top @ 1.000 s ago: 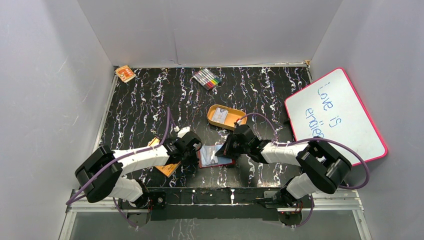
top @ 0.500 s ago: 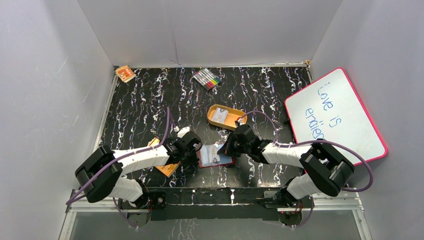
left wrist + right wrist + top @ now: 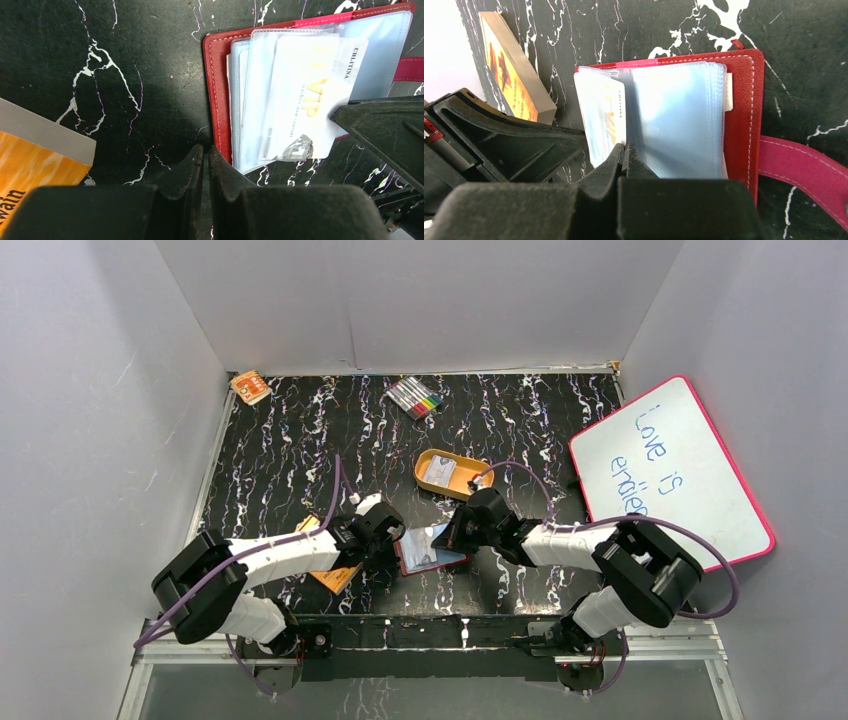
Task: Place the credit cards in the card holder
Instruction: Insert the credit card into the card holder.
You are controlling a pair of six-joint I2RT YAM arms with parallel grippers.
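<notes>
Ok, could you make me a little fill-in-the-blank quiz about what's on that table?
1. The cover of the open card holder is ___.
2. The gold letters on the credit card spell ___.
3. The first word written on the whiteboard is ___.
4. The booklet near the left claw is mostly ___.
Missing words: red; VIP; Love; orange.

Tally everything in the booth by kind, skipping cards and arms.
Wallet: 1
Booklet: 1
Tin: 1
Marker pack: 1
Small orange box: 1
Whiteboard: 1
Total: 6
</notes>
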